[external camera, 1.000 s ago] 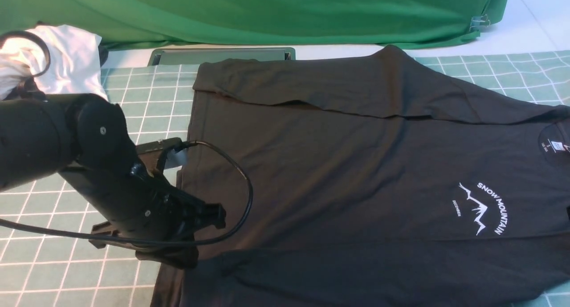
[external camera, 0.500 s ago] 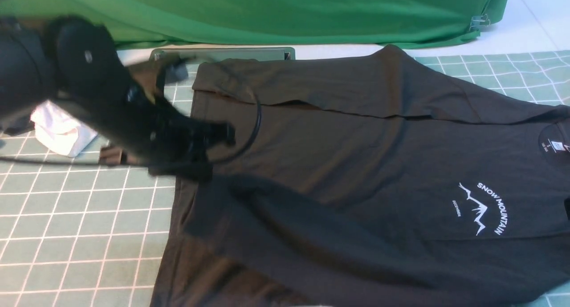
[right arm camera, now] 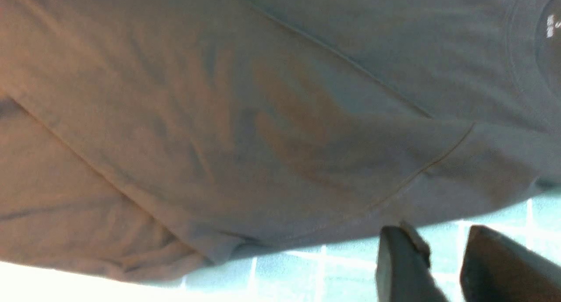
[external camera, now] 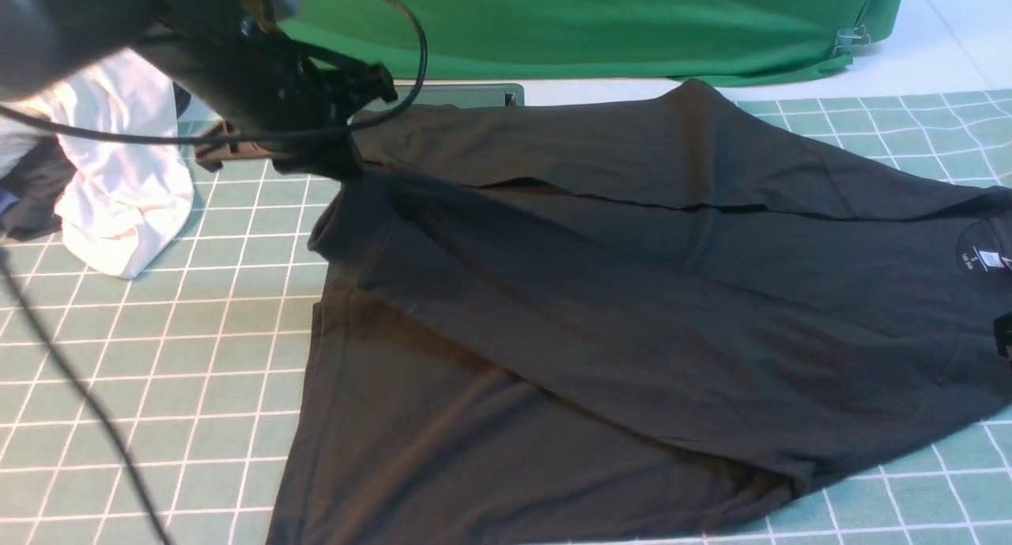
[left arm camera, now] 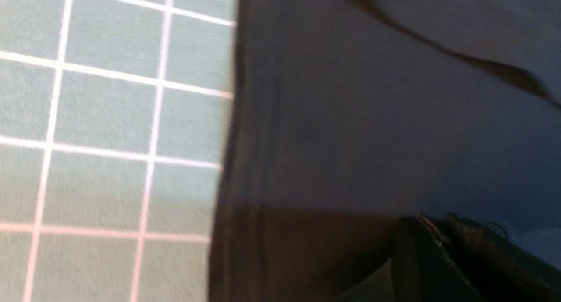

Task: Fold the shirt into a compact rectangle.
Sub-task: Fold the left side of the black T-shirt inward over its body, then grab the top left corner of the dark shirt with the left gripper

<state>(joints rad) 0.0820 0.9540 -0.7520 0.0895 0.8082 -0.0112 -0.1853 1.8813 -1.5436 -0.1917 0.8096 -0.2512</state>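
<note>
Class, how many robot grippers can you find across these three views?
2. The left gripper pinches the shirt at its far left corner, above the mat. The right gripper hangs open beside the shirt's edge.

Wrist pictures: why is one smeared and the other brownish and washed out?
Left wrist view: motion blur smears the grid mat and the shirt. Right wrist view: the black shirt reads brownish, with one corner blown out white. Front view: only the left arm is blurred.

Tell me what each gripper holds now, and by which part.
The left gripper is shut on the shirt, pinching its lifted hem edge. The right gripper is open beside the shirt and holds nothing.
</note>
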